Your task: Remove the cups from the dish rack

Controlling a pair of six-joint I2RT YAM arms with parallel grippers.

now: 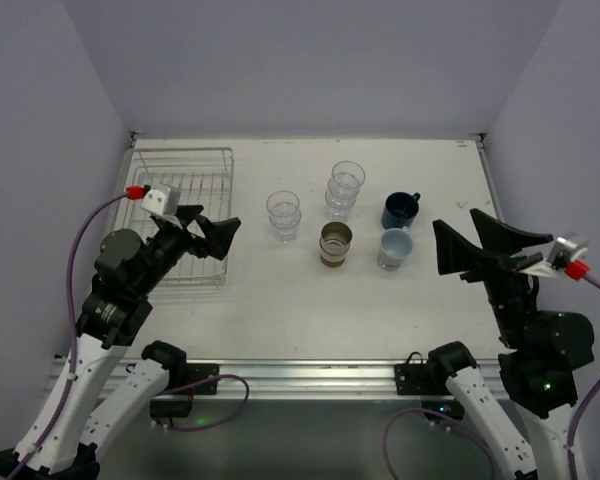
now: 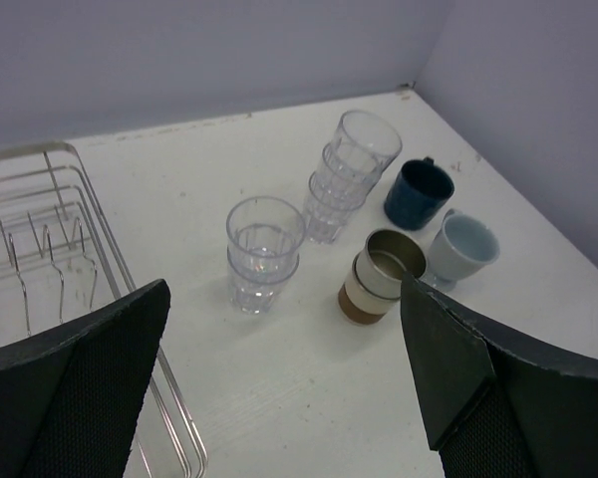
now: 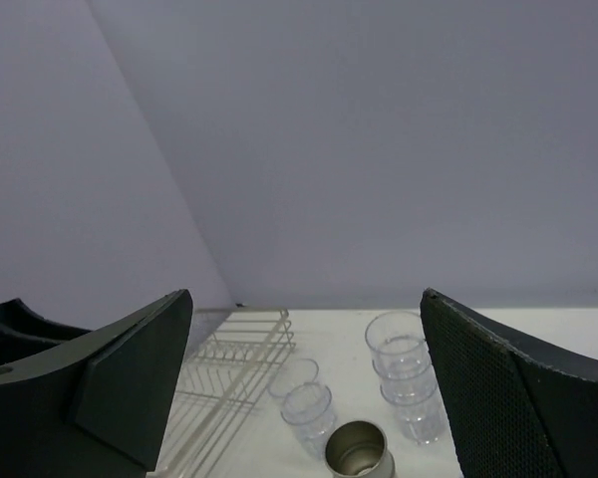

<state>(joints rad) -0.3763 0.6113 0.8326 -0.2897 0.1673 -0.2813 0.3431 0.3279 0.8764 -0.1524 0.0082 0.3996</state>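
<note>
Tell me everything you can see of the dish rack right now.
The dish rack is a rectangular grid of silver wire with low raised sides and a row of upright prongs inside. It sits flat on the white table at the far left, close to the wall. No cups show in its visible part; the cups stand on the table to its right, apart from it. The left arm hides part of its left side and middle, jaws open above its right side.
</note>
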